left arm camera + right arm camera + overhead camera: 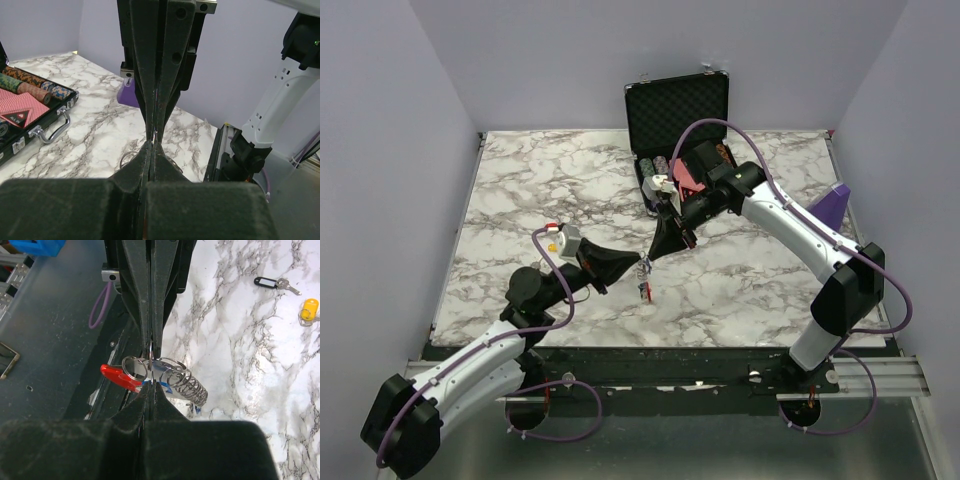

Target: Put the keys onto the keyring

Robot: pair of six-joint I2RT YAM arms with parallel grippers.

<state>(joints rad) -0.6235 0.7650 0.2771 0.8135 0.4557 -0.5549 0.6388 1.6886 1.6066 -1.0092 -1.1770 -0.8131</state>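
Note:
Both grippers meet tip to tip above the table's middle, left gripper (640,262) and right gripper (652,256). In the right wrist view the keyring (117,376) hangs between them, its red end to the left and its silver part carrying several key rings (187,382) and blue tags (167,386). My right gripper (151,386) is shut at the keyring's silver edge. From above, the left gripper (151,342) is shut on a thin ring seen edge-on. Two loose keys lie on the marble, one with a dark tag (267,282), one with a yellow tag (309,309). In the left wrist view, ring edges (126,158) show beside the shut left gripper (151,142).
An open black case (677,112) with poker chips (35,90) and red cards stands at the table's back middle. A purple object (835,205) sits at the right edge. The marble table (520,190) ends at a dark rail near the arm bases.

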